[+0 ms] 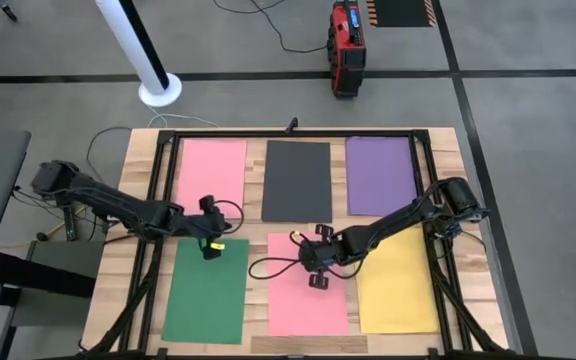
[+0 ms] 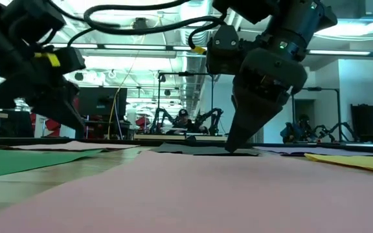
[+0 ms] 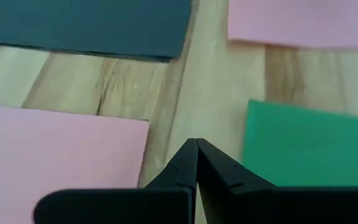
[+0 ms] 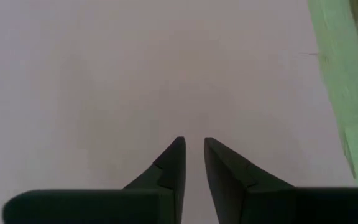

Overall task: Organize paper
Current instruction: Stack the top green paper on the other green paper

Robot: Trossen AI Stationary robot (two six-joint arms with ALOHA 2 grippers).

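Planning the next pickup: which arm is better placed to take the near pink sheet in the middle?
Right. The right pincer hangs directly over the near pink sheet, fingers slightly apart. The left pincer, shut, is over the green sheet's corner instead.

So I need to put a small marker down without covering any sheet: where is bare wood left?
Bare table shows left of the back pink sheet and green sheet. Narrow strips run between the dark grey sheet and purple sheet. It is crowded mid-table: the left gripper hangs at the green sheet's corner, the right gripper over the front pink sheet beside the yellow sheet.
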